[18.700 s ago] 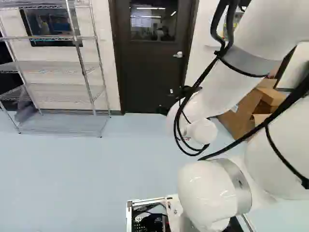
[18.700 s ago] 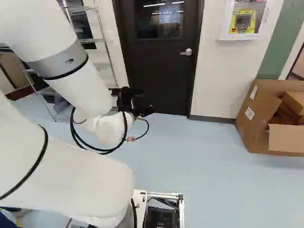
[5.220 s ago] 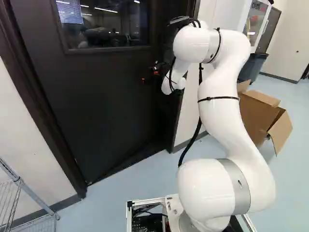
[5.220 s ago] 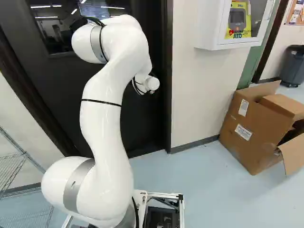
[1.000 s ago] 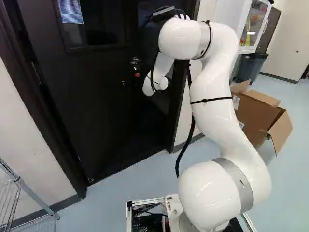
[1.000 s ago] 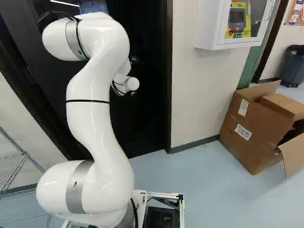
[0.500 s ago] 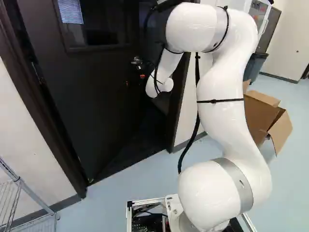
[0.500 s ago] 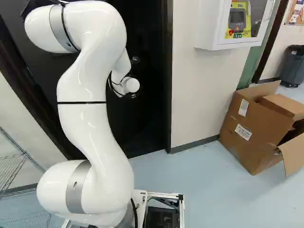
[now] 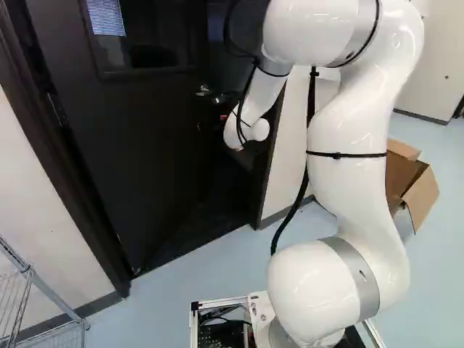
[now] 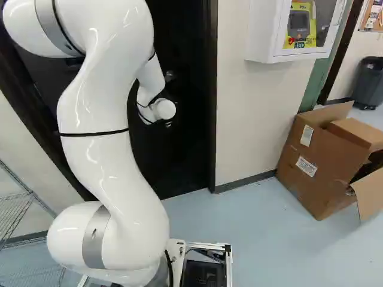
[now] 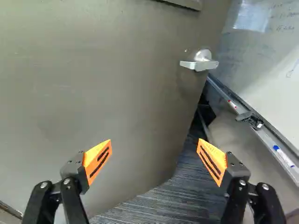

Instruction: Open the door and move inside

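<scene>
The claw (image 11: 154,143) is wide open, holding nothing. The door (image 11: 117,84) is partly open; the job now looks like pushing it wider, then rolling in.

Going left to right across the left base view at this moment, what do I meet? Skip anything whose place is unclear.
Wire shelf → door handle → arm's wrist → cardboard box.
</scene>
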